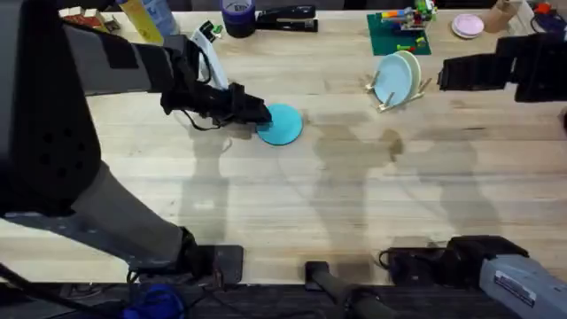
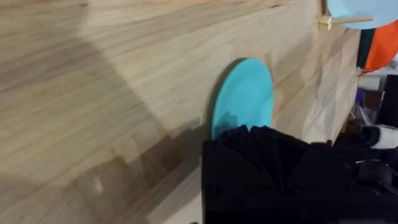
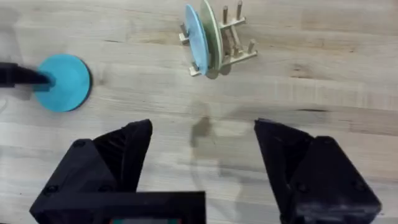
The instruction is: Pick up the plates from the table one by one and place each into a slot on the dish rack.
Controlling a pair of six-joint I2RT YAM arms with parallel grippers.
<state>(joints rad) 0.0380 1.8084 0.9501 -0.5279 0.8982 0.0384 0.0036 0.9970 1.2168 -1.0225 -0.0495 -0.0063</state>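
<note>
Bench [image 1: 292,213]: pale wood-grain planks, arm shadows across the middle.
Turquoise plate [image 1: 282,124]: on bench left of centre, toward far half; looks slightly tipped up at its left edge, hard to confirm.
Left end effector [image 1: 257,113]: black, reaching in from the left, at the turquoise plate's left rim; clamped on that rim as seen from right wrist view, where a dark finger [image 3: 25,76] meets the plate edge [image 3: 62,82].
Left wrist view: turquoise plate [image 2: 244,96] disappearing under the black finger body [image 2: 267,168]; contact point hidden.
Dish rack [image 1: 403,93]: small light-wood peg rack, far right of centre, well apart from turquoise plate.
Pale blue plate [image 1: 388,80]: on edge in rack, leftmost.
Cream plate [image 1: 409,71]: on edge just beside the blue one, on its right; touching or not, cannot tell.
Rack from right wrist view [image 3: 233,46]: two plates at one end, bare pegs behind them.
Right end effector [image 3: 202,155]: spread wide, nothing between the fingers, hovering above bare bench to the right of the rack.
Right arm [image 1: 496,66]: dark, at far right edge.
Green baseplate [image 1: 397,35]: far edge, toy bricks on top.
Pink plate [image 1: 467,27]: far right, flat on bench.
Far left clutter: stapler [image 1: 285,18], dark blue cup [image 1: 237,16].
</note>
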